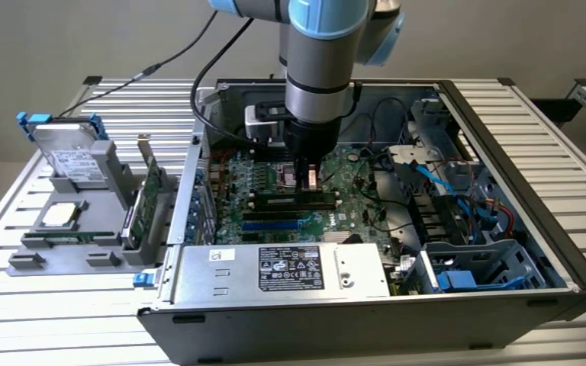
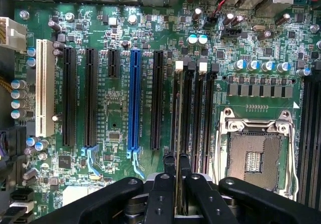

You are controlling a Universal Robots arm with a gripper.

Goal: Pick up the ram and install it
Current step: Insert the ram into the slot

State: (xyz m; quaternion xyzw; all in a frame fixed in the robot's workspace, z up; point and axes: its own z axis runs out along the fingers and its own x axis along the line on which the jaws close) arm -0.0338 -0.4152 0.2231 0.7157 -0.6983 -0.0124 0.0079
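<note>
You have a glossy green motherboard (image 2: pixel 120 108) with matt black plastic slots and one blue plastic slot (image 2: pixel 134 101). The processor socket frame (image 2: pixel 256 126) is bright polished metal. Your gripper (image 2: pixel 177 158) has matt black fingers (image 2: pixel 169 168); the ram (image 2: pixel 177 133) between them shows a thin bare board edge. The power supply (image 1: pixel 211 278) is dull sheet metal with a paper label (image 1: pixel 291 268). The table (image 1: pixel 28 320) is ribbed aluminium.

An open case (image 1: pixel 375 328) sits on the slatted surface (image 1: pixel 140 99). Its motherboard (image 2: pixel 120 133) shows a blue slot (image 2: pixel 134 103) and a socket (image 2: pixel 253 153). Beside it, a tray (image 1: pixel 28 263) holds a drive (image 1: pixel 69 156).
</note>
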